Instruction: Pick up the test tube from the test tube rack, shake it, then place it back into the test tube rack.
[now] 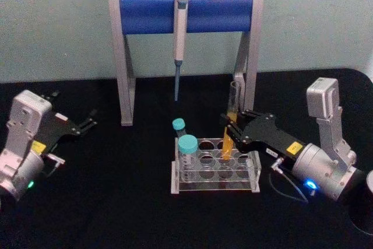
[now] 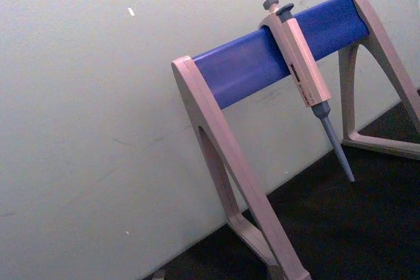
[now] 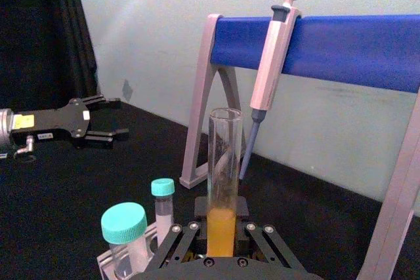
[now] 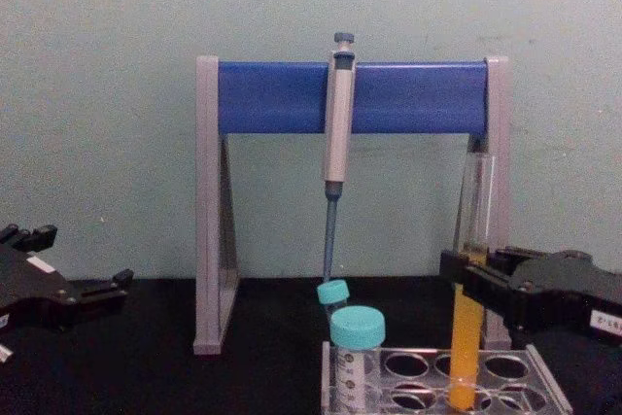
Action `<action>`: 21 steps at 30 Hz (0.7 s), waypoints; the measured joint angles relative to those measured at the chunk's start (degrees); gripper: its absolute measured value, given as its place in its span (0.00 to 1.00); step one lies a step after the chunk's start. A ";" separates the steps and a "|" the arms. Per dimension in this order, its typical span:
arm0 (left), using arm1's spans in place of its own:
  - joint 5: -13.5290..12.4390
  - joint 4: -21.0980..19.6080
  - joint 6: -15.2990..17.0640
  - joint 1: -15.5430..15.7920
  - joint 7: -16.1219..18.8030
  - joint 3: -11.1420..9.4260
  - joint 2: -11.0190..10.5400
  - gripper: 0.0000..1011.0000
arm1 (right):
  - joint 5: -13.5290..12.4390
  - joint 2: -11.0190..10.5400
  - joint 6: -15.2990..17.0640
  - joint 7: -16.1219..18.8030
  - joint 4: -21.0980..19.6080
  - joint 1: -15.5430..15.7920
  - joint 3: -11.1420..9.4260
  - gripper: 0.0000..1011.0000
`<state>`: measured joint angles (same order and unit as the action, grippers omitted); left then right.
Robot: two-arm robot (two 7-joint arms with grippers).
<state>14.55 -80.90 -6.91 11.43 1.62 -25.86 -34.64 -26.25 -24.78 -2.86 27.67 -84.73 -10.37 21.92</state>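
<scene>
The test tube (image 1: 229, 139) is a tall clear glass tube with orange-yellow liquid in its lower part. It stands upright with its bottom at a hole one row in front of the back row of the clear test tube rack (image 1: 213, 187). My right gripper (image 1: 228, 129) reaches in from the right and is shut on the test tube at the top of the liquid, just above the rack's top plate. The chest view shows the test tube (image 4: 466, 347) passing down through the right gripper (image 4: 465, 281) into the test tube rack (image 4: 556, 392). My left gripper (image 1: 90, 122) rests open at the table's left.
Two teal-capped tubes (image 1: 187, 144) (image 1: 179, 124) stand at the rack's left end. Behind the rack is a grey-and-blue stand (image 1: 186, 13) with a pipette (image 1: 179, 33) hanging from its bar. A dark round object (image 1: 366, 202) sits at the right edge.
</scene>
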 joint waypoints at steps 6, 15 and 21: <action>0.00 0.00 0.00 0.00 0.00 0.00 0.00 0.99 | 0.17 0.25 0.00 0.07 0.57 0.01 0.11 0.23; 0.00 0.00 0.00 0.00 0.00 0.00 0.00 0.99 | 0.83 0.60 -0.10 0.12 1.67 -0.10 0.35 0.23; 0.00 0.00 0.00 0.00 0.00 0.00 0.00 0.99 | 1.34 0.88 -0.10 0.07 2.59 -0.23 0.57 0.23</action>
<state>14.55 -80.90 -6.91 11.43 1.62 -25.86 -34.65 -24.91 -23.90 -2.97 27.74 -82.15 -10.60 22.49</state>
